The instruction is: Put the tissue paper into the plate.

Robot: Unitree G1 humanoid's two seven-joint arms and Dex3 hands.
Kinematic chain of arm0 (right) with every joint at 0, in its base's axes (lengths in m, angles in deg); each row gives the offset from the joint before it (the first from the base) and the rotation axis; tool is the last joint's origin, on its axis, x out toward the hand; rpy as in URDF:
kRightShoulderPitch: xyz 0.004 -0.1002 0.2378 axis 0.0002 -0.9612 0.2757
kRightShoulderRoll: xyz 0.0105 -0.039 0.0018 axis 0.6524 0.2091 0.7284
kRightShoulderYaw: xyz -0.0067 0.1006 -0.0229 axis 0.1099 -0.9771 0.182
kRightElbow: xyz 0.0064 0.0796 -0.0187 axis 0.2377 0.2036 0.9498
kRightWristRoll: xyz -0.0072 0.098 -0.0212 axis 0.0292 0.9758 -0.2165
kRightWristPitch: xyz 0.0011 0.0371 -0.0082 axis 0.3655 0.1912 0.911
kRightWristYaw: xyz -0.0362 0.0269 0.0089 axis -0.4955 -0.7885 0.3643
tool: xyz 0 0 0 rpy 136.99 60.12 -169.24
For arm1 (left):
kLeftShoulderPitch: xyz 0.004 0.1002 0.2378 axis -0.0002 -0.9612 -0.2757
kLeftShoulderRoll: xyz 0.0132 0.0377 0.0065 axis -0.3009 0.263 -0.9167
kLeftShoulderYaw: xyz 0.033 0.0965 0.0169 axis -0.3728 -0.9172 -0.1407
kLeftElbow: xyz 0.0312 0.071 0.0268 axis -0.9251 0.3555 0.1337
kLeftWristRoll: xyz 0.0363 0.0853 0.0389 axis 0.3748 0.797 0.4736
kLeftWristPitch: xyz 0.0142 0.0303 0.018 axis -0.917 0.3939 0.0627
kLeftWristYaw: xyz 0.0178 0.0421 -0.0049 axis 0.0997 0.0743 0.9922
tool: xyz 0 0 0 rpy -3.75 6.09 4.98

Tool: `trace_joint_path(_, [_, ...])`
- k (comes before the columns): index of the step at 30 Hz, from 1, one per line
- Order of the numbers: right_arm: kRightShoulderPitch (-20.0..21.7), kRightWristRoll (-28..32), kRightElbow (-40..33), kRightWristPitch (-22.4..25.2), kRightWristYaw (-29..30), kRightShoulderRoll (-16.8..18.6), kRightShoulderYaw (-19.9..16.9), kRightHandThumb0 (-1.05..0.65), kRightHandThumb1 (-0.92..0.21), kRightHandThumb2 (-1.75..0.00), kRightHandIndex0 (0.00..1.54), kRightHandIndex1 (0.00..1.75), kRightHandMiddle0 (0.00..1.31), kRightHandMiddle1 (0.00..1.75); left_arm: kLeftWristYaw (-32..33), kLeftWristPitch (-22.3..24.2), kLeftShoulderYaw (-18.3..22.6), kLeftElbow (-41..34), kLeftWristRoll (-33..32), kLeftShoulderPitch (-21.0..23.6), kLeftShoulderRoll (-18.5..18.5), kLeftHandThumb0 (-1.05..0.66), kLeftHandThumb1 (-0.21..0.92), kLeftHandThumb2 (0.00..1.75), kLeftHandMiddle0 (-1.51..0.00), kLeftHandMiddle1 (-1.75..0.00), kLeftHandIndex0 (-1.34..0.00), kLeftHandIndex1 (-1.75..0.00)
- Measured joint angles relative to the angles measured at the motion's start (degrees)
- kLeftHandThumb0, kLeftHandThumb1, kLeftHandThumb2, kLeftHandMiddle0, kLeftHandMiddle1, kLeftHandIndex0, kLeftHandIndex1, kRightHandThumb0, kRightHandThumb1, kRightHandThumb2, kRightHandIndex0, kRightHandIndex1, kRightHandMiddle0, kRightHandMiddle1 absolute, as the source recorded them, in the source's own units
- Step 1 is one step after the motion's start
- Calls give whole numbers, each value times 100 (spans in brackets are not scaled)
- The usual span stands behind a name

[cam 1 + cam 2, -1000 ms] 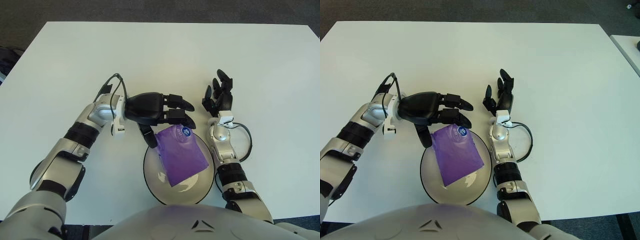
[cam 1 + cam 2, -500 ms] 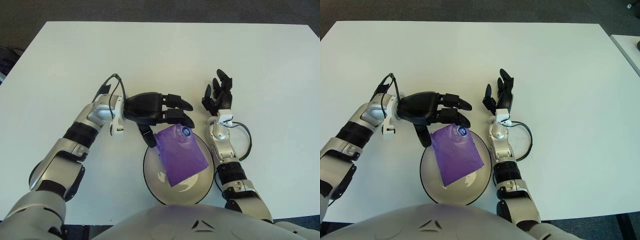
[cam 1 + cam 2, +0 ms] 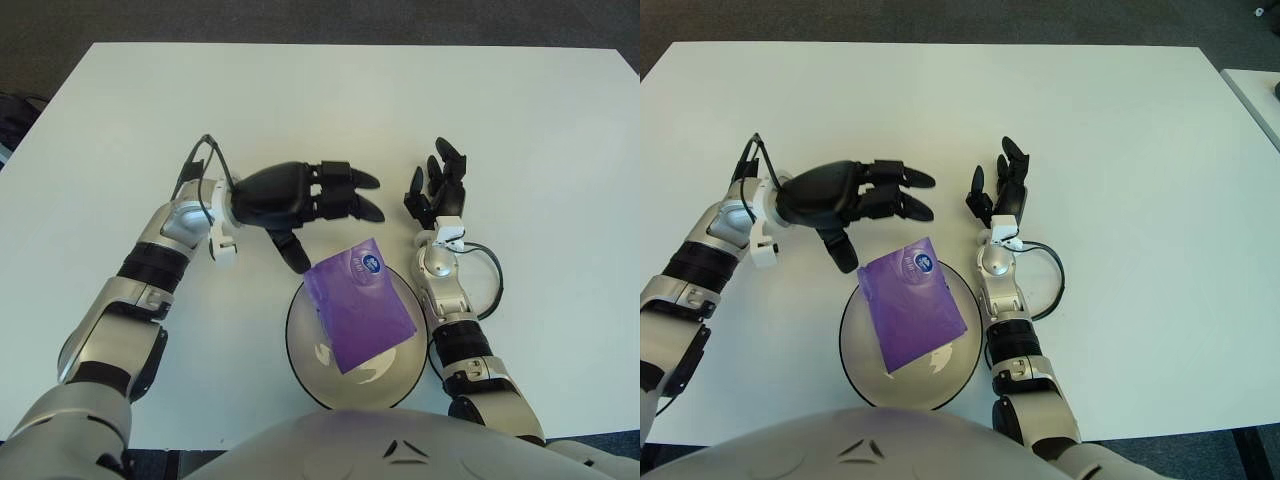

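Note:
A purple tissue pack (image 3: 360, 304) with a small round blue label lies tilted in the white plate (image 3: 305, 359) at the table's near edge. My left hand (image 3: 305, 205) hovers up and to the left of the pack, clear of it, its black fingers spread and holding nothing. To the right of the plate my right hand (image 3: 436, 188) stays idle, its fingers pointing away from me.
The white table (image 3: 330, 110) stretches wide beyond the hands. A black cable loops beside my right wrist (image 3: 490, 280) and another arcs over my left wrist (image 3: 205, 160).
My left hand has let go of the tissue pack and drawn back up and to the left. The pack stays in the plate. The right hand has not moved.

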Motion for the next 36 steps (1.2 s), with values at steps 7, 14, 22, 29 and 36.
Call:
trace_joint_path(7, [17, 1, 19, 0, -117, 1, 1, -73, -92, -69, 29, 0, 0, 62, 75, 697, 380, 73, -1087, -146, 405, -67, 92, 56, -24, -21, 0, -82])
trace_joint_path(14, [17, 1, 19, -2, -215, 1, -7, -71, -92, -72, 28, 0, 0, 59, 491, 1039, 800, 312, -1135, -147, 793, -66, 92, 63, -25, -19, 0, -72])
trace_joint_path(22, [17, 5, 19, -11, -320, 0, -18, -70, -92, -74, 28, 0, 0, 56, 821, 1309, 1044, 292, -962, -148, 1003, -63, 92, 71, -26, -16, 0, -70])
trace_joint_path(29, [17, 7, 19, -28, -376, 0, -24, -70, -92, -74, 29, 0, 0, 55, 969, 1656, 1148, 120, -953, -188, 1131, -62, 92, 72, -26, -15, 0, -70])
trace_joint_path(36, [17, 9, 25, -40, -428, 0, -29, -70, -92, -75, 28, 0, 0, 54, 1229, 2258, 1294, -68, -947, -249, 1316, -69, 92, 72, -29, -17, 0, -77])
